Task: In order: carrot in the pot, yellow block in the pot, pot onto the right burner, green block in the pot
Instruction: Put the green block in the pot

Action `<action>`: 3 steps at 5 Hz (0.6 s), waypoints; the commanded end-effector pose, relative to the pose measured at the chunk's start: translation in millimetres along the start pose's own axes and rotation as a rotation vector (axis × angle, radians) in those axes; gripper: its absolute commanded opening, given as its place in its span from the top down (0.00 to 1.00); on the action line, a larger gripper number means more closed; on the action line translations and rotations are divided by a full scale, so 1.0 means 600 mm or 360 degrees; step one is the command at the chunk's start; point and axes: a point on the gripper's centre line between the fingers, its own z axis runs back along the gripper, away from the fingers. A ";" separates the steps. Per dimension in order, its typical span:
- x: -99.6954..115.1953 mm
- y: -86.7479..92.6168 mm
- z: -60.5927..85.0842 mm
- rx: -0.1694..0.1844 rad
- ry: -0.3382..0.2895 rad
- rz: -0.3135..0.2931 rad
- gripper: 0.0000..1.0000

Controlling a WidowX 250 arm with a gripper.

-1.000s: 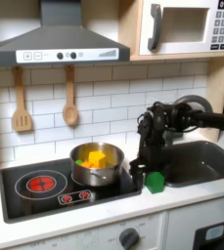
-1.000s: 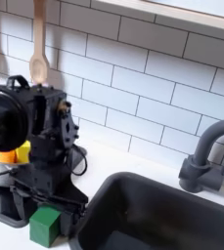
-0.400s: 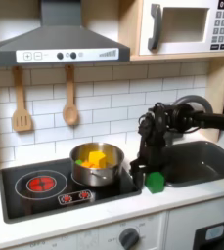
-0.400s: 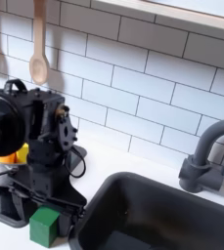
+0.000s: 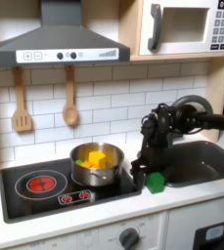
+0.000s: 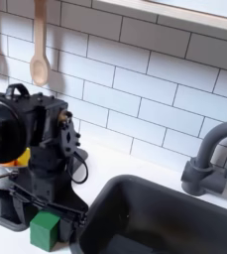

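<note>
First exterior view, gripper (image 5: 146,174) lowered around green block (image 5: 155,182) on tabletop right of stove, grip state indeterminate, pot (image 5: 95,167) on right burner, yellow block (image 5: 97,158) and carrot (image 5: 83,154) inside it

Your table (image 5: 45,223) is a pale toy-kitchen top. Set into it at 9 o'clock in the first exterior view is a black stove (image 5: 30,200) with a red burner (image 5: 41,182); the pot (image 5: 96,166) stands on the stove's 3 o'clock half. At 3 o'clock lies a dark sink (image 5: 197,161). The green block (image 5: 155,182) rests between stove and sink, shown in both exterior views (image 6: 46,229).
</note>
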 end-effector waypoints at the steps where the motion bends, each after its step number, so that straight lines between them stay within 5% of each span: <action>1: -0.004 0.001 -0.005 -0.0007 -0.0027 0.0026 0.00; 2: -0.006 0.002 0.002 -0.0019 -0.0080 0.0057 1.00; 3: -0.006 -0.006 -0.001 -0.0036 -0.0084 0.0055 1.00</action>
